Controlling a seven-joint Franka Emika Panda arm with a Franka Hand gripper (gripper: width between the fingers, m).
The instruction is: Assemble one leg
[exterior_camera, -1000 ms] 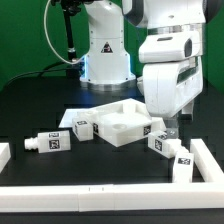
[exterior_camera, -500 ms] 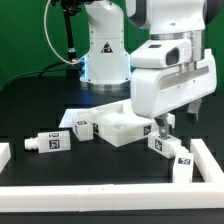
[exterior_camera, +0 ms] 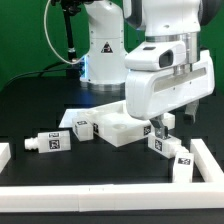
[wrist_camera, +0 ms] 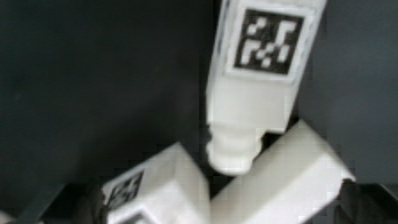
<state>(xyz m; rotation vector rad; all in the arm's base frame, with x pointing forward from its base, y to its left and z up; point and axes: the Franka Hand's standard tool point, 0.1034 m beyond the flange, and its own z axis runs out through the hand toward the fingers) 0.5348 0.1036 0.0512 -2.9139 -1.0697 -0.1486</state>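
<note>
My gripper hangs tilted over the tabletop's corner at the exterior view's right. It is just above a leg that lies against that corner. In the wrist view the gripper is open, its dark jaws wide apart at the picture's edges. Between them are white parts: a tagged leg and a plain white face that I cannot identify. Another leg with a clear tag lies just beyond, its round peg end pointing at the gripper. Nothing is gripped.
A third leg lies near the white rail at the front. Two more legs lie at the exterior view's left of the tabletop. The robot base stands behind.
The gripper has tilted and turned and come lower over the tabletop's corner and the leg beside it. The legs and tabletop have not moved.
</note>
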